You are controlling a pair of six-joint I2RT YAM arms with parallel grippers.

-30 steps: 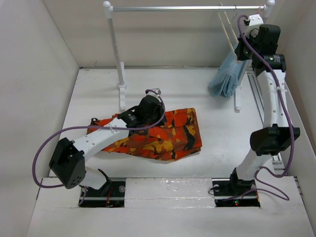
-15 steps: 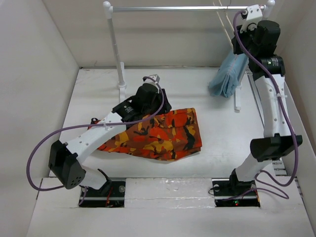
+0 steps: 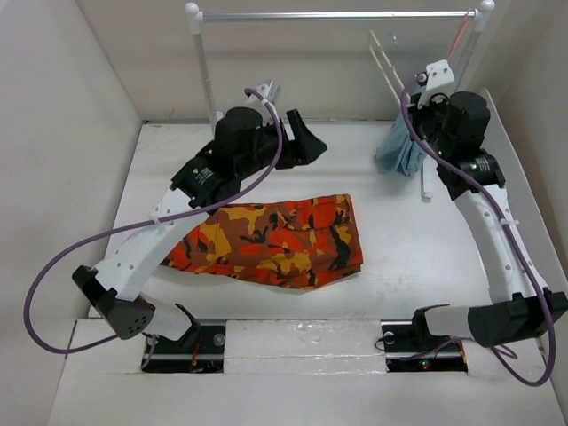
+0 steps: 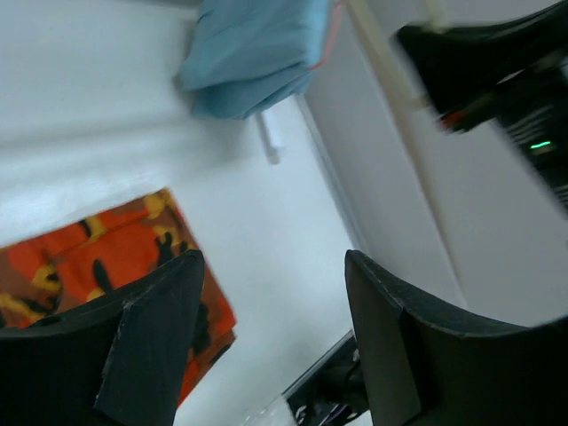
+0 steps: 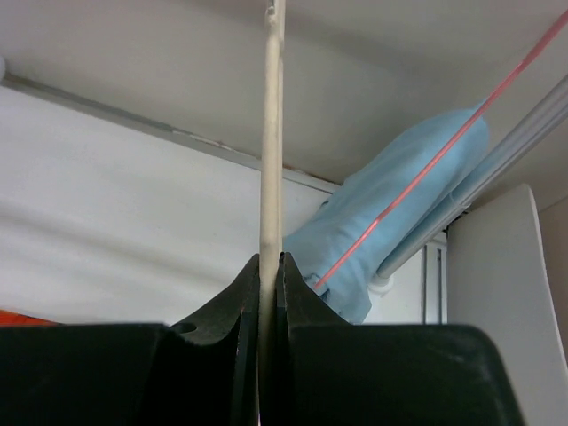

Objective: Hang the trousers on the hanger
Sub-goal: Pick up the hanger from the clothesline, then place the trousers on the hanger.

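Observation:
The camouflage trousers (image 3: 266,244) lie flat mid-table, and their right end shows in the left wrist view (image 4: 98,257). My left gripper (image 3: 309,142) hovers above and behind them, open and empty (image 4: 271,266), pointing toward the right arm. The cream hanger (image 3: 384,62) is tilted just below the rail at the back right. My right gripper (image 3: 413,93) is shut on one of its thin bars (image 5: 270,133), which runs straight up between the closed fingers (image 5: 271,266).
A clothes rail (image 3: 328,15) on white posts (image 3: 206,89) spans the back. A light blue garment (image 3: 404,151) (image 4: 253,49) (image 5: 390,213) hangs at the right on a pinkish-red hanger (image 3: 460,35) (image 5: 444,151). White walls enclose the table.
My left gripper let go of the trousers, opened, and rose back and to the right. My right arm brought the cream hanger a little toward the front, at about the same height.

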